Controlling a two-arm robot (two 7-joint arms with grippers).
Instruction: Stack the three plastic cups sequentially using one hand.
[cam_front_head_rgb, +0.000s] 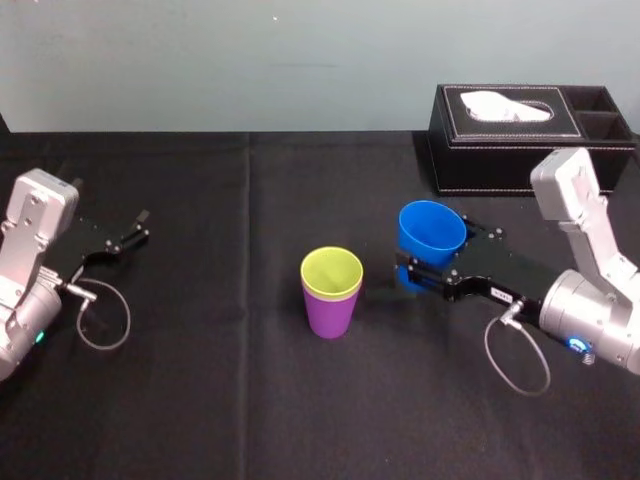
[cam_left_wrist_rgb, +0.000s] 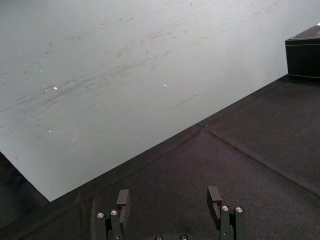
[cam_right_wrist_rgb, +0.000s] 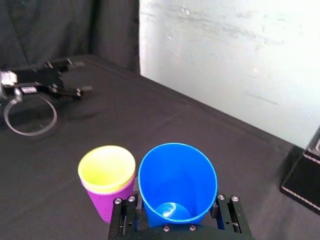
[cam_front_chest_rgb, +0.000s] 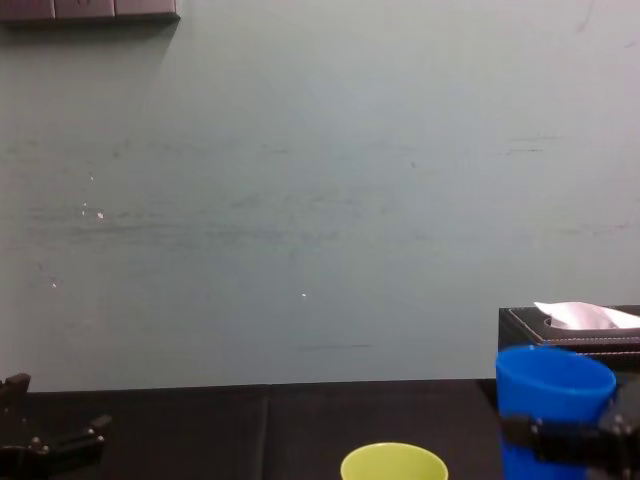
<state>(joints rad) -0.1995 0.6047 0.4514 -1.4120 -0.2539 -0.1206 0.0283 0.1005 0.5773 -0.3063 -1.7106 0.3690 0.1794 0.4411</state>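
With the yellow-green plastic tumbler (cam_front_head_rgb: 331, 270) already nested in the purple plastic tumbler (cam_front_head_rgb: 330, 315) at mid-bench, I judge that one cup remains to be placed. My right hand (cam_front_head_rgb: 432, 252) is clamped on the blue plastic tumbler (cam_front_head_rgb: 432, 230), gripping its wall below the rim, mouth up, so the base is free to enter the stack. The tumbler sits just right of the stack, apparently lifted off the black-clothed bench (cam_front_head_rgb: 200, 400). My left hand (cam_front_head_rgb: 138, 230) rests parked far left, fingers apart, clear of the path.
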